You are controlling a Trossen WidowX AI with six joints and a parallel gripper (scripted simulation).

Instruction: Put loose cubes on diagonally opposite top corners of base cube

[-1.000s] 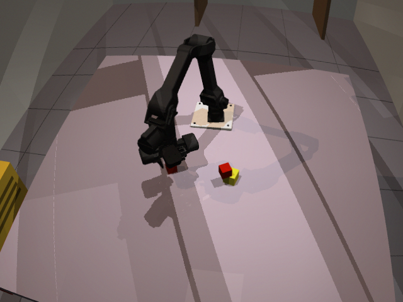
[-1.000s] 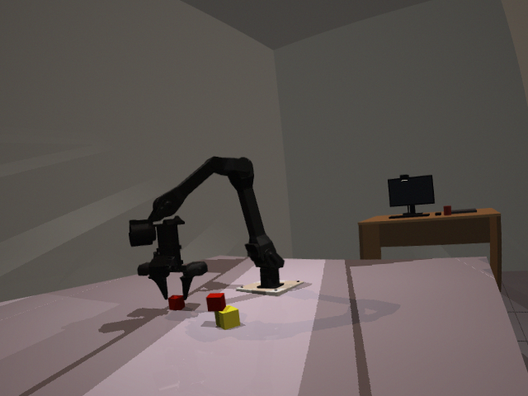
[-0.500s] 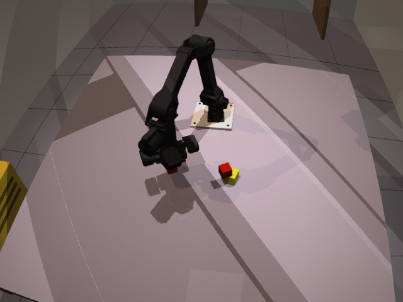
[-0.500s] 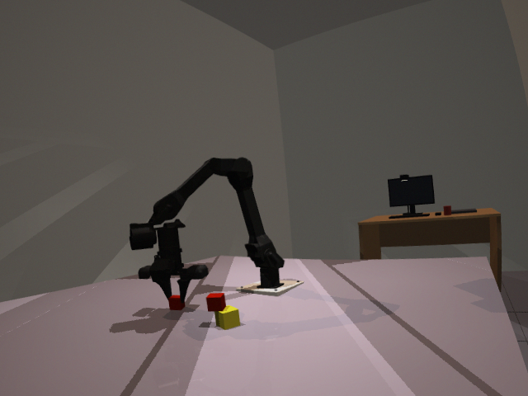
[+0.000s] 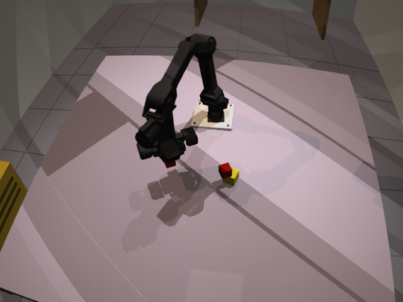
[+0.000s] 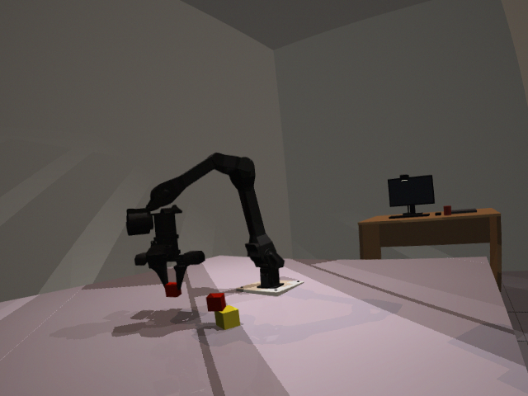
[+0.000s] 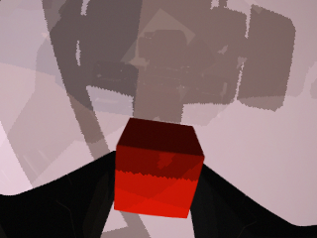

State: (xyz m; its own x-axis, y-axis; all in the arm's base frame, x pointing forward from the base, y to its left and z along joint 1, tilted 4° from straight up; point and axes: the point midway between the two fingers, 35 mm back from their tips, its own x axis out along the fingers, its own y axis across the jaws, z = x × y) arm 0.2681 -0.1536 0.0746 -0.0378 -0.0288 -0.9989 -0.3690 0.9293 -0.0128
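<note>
My gripper (image 6: 172, 285) (image 7: 156, 165) is shut on a red cube (image 5: 170, 164) (image 6: 172, 290) (image 7: 151, 195) and holds it a little above the table, left of the base cube in the top and exterior views. The held cube looks roughly level in the exterior view. The yellow base cube (image 5: 233, 177) (image 6: 228, 318) stands on the table. The other red cube (image 5: 225, 170) (image 6: 215, 302) sits on top of it, offset toward one corner and overhanging, and looks level. The wrist view does not show the yellow cube or this second red cube.
The arm's white base plate (image 5: 211, 126) (image 6: 272, 292) is bolted to the pink table (image 5: 293, 227) (image 6: 362, 362) behind the cubes. Broad shadows of the arm lie on the table. A yellow slatted object (image 5: 9, 201) is at the left edge. A desk (image 6: 431, 221) with a monitor stands in the background.
</note>
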